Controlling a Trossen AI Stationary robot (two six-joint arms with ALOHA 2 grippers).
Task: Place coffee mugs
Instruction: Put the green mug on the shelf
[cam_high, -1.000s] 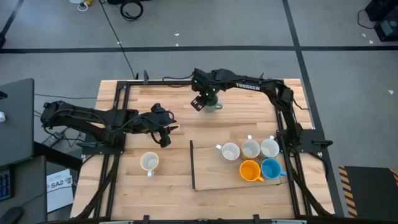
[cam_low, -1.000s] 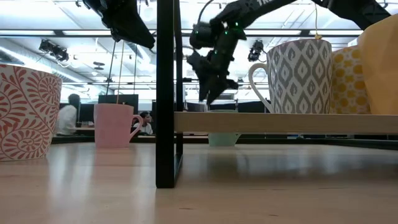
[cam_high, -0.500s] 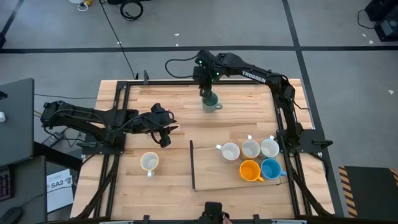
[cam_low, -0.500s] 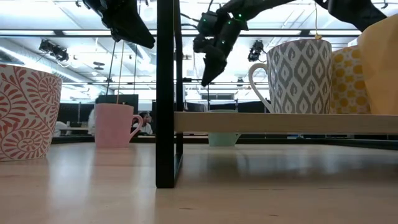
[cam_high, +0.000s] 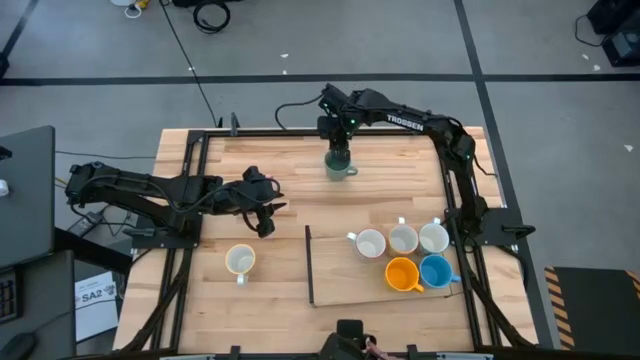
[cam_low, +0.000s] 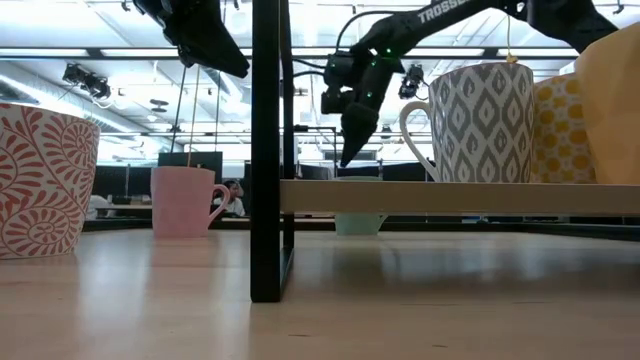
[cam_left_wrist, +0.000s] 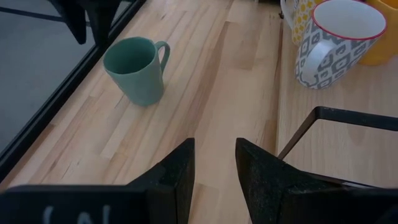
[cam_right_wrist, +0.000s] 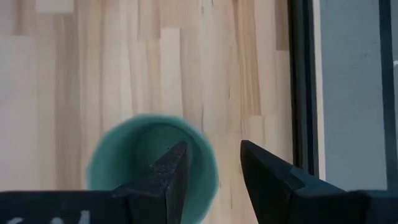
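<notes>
From above we see a grey floor around a pale wooden table (cam_high: 280, 290) with a raised board (cam_high: 340, 280) at its near right. On that board stand three white mugs (cam_high: 402, 240), an orange mug (cam_high: 401, 274) and a blue mug (cam_high: 436, 271). Another white mug (cam_high: 239, 261) sits on the bare table. The right gripper (cam_high: 338, 152) hangs over the green mug (cam_high: 340, 167) near the far edge. The left gripper (cam_high: 264, 222) hovers mid-left.

At table height we see an office behind, a pink mug (cam_low: 183, 201) standing left of a black post (cam_low: 268, 150), and a patterned mug (cam_low: 480, 125) on the board.

Past the left wrist, fingers (cam_left_wrist: 180, 171) slightly parted, empty, facing the green mug.

Past the right wrist, fingers (cam_right_wrist: 171, 168) spread above the green mug's rim, one over its mouth and one outside it.
</notes>
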